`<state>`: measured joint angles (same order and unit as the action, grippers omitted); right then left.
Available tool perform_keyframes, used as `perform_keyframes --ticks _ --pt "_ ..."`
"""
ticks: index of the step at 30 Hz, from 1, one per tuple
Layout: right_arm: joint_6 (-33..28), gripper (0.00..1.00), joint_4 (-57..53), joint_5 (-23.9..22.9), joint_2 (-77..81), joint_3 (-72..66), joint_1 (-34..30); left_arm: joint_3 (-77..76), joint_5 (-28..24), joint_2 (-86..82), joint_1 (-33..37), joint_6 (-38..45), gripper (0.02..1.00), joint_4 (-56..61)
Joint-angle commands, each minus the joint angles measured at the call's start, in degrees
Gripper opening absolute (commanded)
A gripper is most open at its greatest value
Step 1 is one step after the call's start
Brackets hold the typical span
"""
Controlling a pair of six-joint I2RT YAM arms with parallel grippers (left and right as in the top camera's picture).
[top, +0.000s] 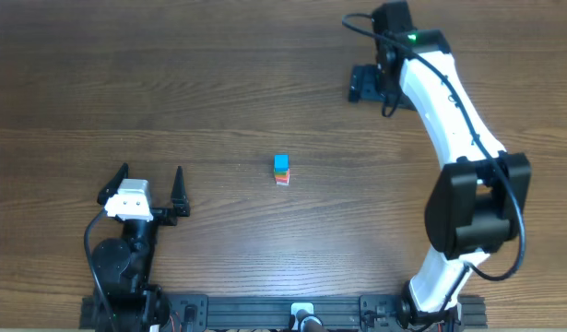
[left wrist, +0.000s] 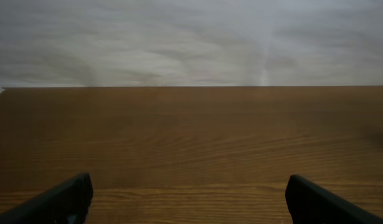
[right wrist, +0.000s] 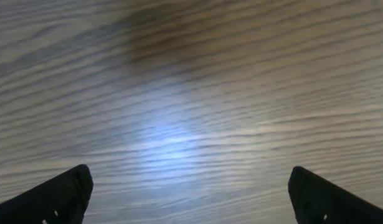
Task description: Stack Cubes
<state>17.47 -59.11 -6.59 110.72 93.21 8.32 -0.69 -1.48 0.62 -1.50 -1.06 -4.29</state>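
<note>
A small stack of cubes (top: pixel 281 170) stands near the middle of the wooden table (top: pixel 218 92), a blue cube on top, with green, orange and red layers showing beneath it. My left gripper (top: pixel 146 187) is raised at the near left, well left of the stack, its fingers wide apart and holding nothing. My right gripper (top: pixel 369 83) is far off at the back right, pointing down at bare table. In the right wrist view its fingertips (right wrist: pixel 57 196) stand wide apart over plain wood grain. The left wrist view shows its own fingertips (left wrist: pixel 63 199) spread over bare table.
The right arm (top: pixel 449 111) arches from its base at the near right up to the back of the table. A black rail (top: pixel 292 309) with both arm bases runs along the near edge. Bare wood surrounds the stack on all sides.
</note>
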Motion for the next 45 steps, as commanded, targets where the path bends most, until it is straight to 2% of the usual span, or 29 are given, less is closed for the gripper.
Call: perform_keyframes --ticks 1,7,22,29,36,45 --pt "-3.48 0.991 4.13 -1.60 -9.64 -7.19 -3.10 0.31 0.48 -0.24 -0.26 0.83 1.000 -0.04" --pt "-5.97 0.993 9.68 -0.35 -24.68 -20.74 -7.45 0.31 0.46 -0.24 -0.26 0.83 1.000 -0.04" --pt "-5.95 0.993 21.99 1.07 -65.72 -53.83 -7.21 0.31 0.46 -0.24 -0.26 0.83 1.000 -0.04" --pt "-6.29 0.991 34.93 1.18 -81.96 -67.82 -7.26 0.31 0.48 -0.24 -0.26 0.83 0.998 -0.04" --pt "-16.92 0.991 48.39 7.04 -92.54 -77.85 -7.10 0.31 0.46 -0.24 -0.26 0.83 1.000 -0.04" --pt "-19.54 0.993 49.51 7.21 -102.09 -81.59 -7.17 0.31 0.46 -0.24 -0.26 0.83 1.000 -0.04"
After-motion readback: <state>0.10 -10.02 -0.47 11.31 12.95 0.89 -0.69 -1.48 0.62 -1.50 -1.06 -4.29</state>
